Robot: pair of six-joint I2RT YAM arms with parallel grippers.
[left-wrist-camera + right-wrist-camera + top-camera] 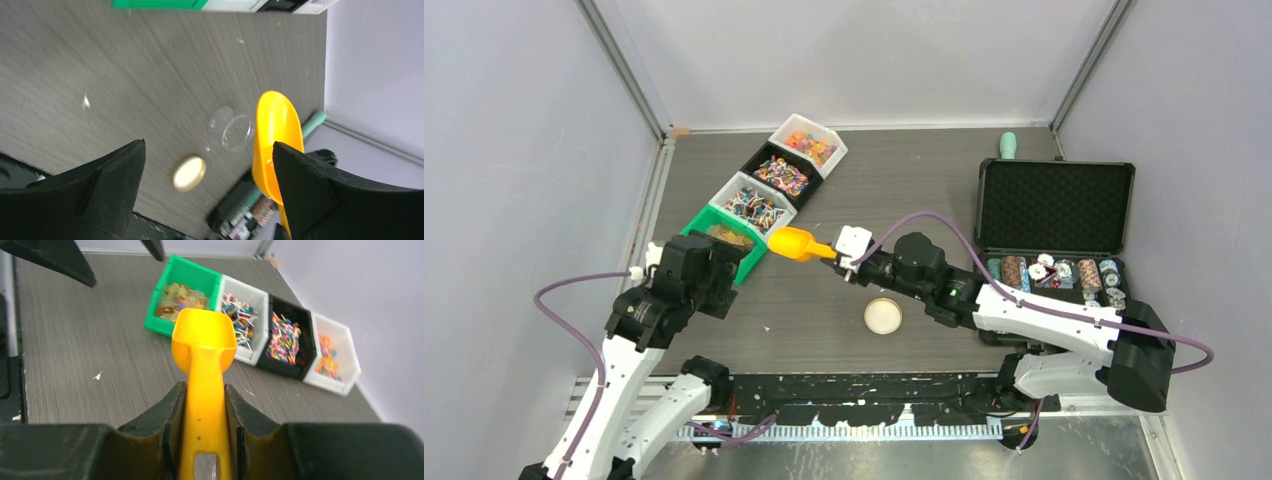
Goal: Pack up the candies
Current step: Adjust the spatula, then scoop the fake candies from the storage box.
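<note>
dark table (924, 170), right arm (984, 300) outstretched, right tool (204, 390) tight on orange scoop (204, 337); left tool (208, 145) agape

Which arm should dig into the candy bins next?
Right. The right gripper is shut on the orange plastic scoop, its bowl aimed at the green plastic bin of orange-yellow candies. The left gripper is open, holding nothing.

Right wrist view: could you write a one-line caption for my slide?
The right gripper holds an orange scoop by its handle, aimed at four bins of candies on the table.
</note>
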